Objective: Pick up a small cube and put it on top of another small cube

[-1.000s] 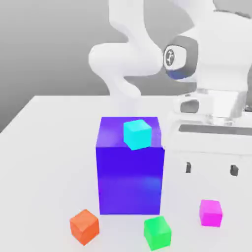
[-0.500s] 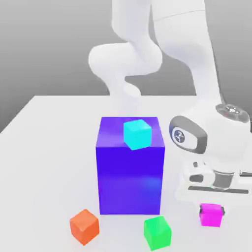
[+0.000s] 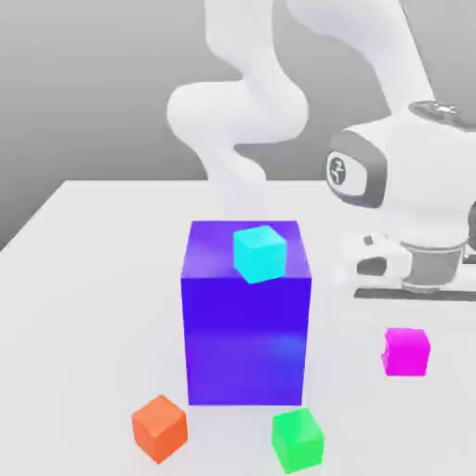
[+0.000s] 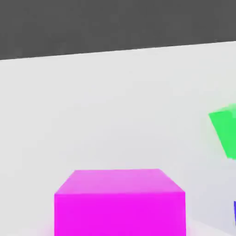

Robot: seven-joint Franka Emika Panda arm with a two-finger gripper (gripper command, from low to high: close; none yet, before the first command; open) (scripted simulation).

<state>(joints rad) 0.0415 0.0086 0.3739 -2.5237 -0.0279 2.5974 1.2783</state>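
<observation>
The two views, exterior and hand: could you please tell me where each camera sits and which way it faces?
Exterior view: off the arm, raised, looking down across the white table at the blue block bearing a cyan cube, with the orange cube in front; the white arm shows.
Hand view: on the hand, looking low across the table; none of the robot's body is visible.
Shared: the magenta cube and green cube.
</observation>
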